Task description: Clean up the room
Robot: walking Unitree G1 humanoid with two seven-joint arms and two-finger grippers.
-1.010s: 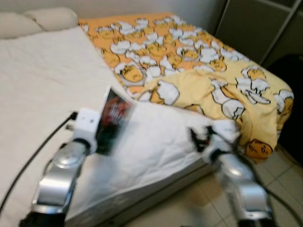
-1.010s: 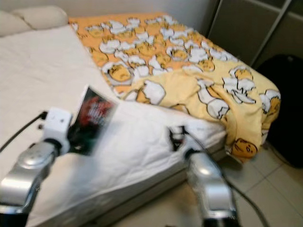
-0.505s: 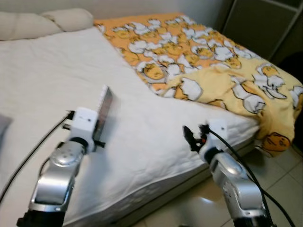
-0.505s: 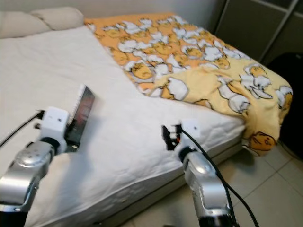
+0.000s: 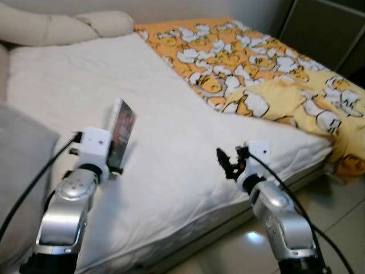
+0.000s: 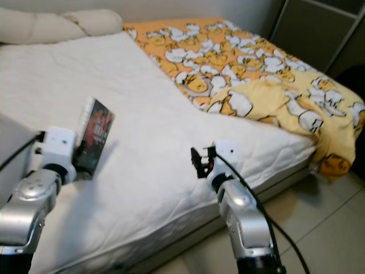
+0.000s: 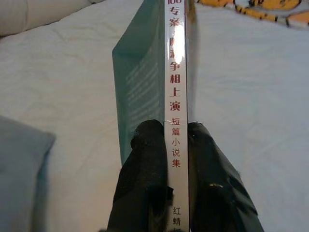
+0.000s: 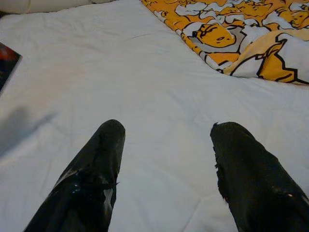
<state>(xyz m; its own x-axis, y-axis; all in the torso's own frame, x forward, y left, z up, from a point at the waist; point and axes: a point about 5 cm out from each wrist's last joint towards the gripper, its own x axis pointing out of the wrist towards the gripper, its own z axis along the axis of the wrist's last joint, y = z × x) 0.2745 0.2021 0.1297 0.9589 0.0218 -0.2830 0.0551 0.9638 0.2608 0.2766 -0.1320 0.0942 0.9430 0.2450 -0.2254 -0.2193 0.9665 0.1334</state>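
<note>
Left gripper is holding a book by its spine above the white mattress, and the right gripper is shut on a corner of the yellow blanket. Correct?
Not quite. The right gripper is open and holds nothing: the right wrist view shows its fingers spread over bare mattress, apart from the blanket. The left gripper does hold the book by its spine.

The thin paperback book point(image 7: 176, 96) has a glossy white paper spine and a smooth teal card cover. The left end effector point(image 7: 177, 145) has shiny black rubbery fingers point(image 7: 145, 159). The white quilted bed sheet point(image 8: 145, 87) is matt cloth, lightly puckered. The orange-and-yellow printed blanket point(image 5: 274, 74) is soft, matt, crumpled fabric. Both silver arms point(image 5: 68, 211) look like brushed metal.
</note>
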